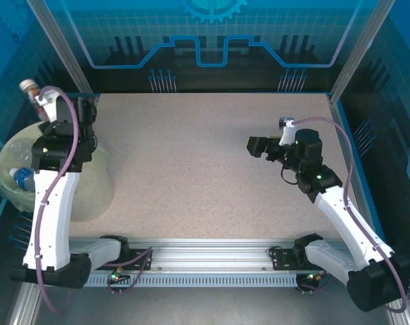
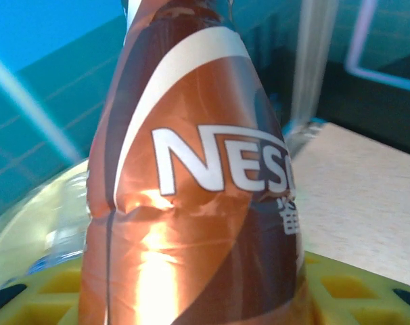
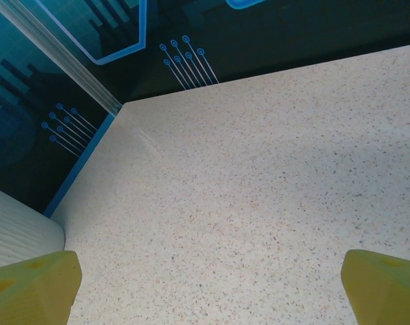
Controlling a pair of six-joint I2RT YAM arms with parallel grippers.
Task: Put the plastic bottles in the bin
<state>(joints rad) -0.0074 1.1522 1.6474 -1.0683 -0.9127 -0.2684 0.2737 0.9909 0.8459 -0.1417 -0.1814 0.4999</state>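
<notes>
A plastic bottle with a shiny orange-brown label stands close in the left wrist view. My left gripper is shut on it, with a yellow finger showing on either side. From above, this bottle with its red neck points up and away over the far rim of the bin, and my left gripper is just below it. Another bottle with a blue label lies inside the bin. My right gripper hangs open over the right half of the table, nothing between its fingertips.
The speckled table is bare between the arms. Metal frame posts rise at the back corners and a blue edge strip runs along the table's left side. The bin's pale wall shows at the left of the right wrist view.
</notes>
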